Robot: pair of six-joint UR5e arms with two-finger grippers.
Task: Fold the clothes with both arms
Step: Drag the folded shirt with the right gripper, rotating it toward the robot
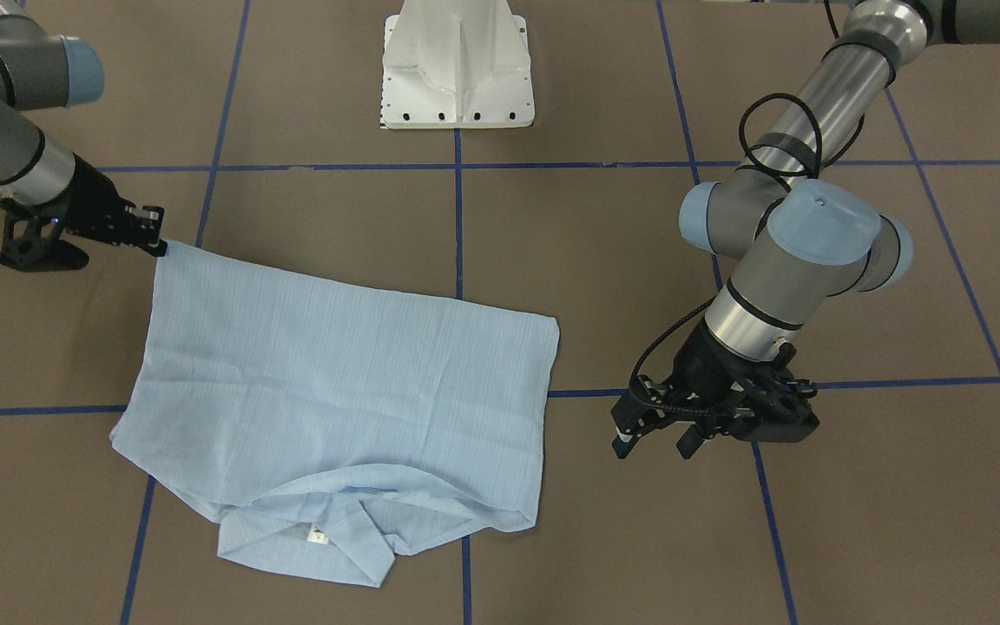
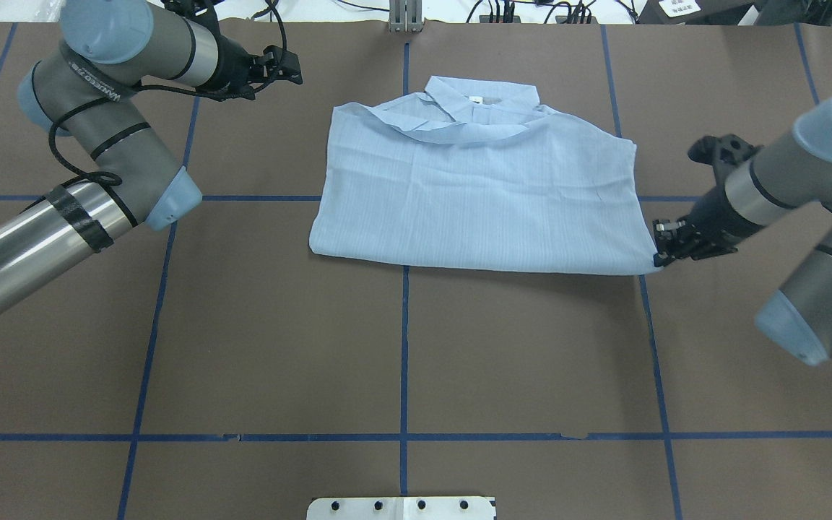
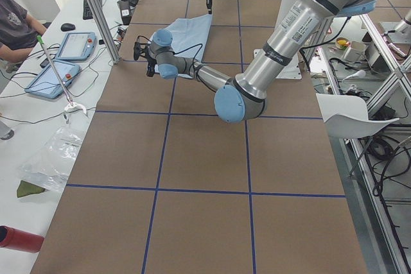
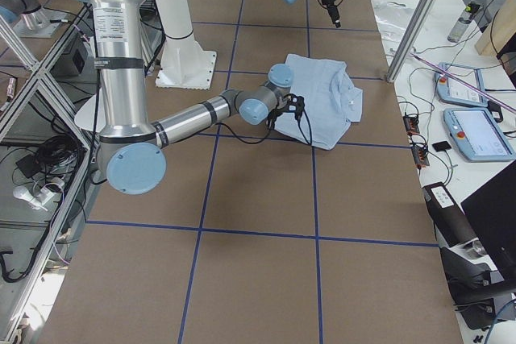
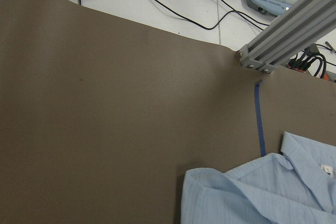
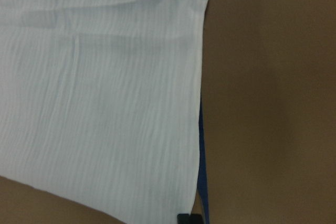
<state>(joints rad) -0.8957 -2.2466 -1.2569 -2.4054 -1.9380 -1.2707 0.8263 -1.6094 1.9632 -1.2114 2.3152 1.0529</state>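
The pale blue striped shirt (image 2: 474, 202) lies folded into a rough rectangle on the brown table, collar and neck label (image 2: 475, 99) at the far edge. My right gripper (image 2: 661, 256) is low at the shirt's near right corner and looks shut on that corner; in the front view (image 1: 157, 243) the cloth peaks up to its fingertips. The right wrist view shows the shirt (image 6: 105, 103) close up, with one black fingertip (image 6: 188, 217) at its edge. My left gripper (image 1: 652, 441) is open and empty, off the shirt's far left side (image 2: 289, 68). The left wrist view shows mostly bare table, with the collar (image 5: 262, 192) in the lower right corner.
The white pedestal base (image 1: 457, 69) stands at the robot's side of the table. An aluminium frame post (image 5: 289, 40) rises at the far edge. Blue tape lines (image 2: 404, 347) cross the brown table. Tablets (image 3: 74, 46) and a seated person (image 3: 16, 24) are beyond the far edge.
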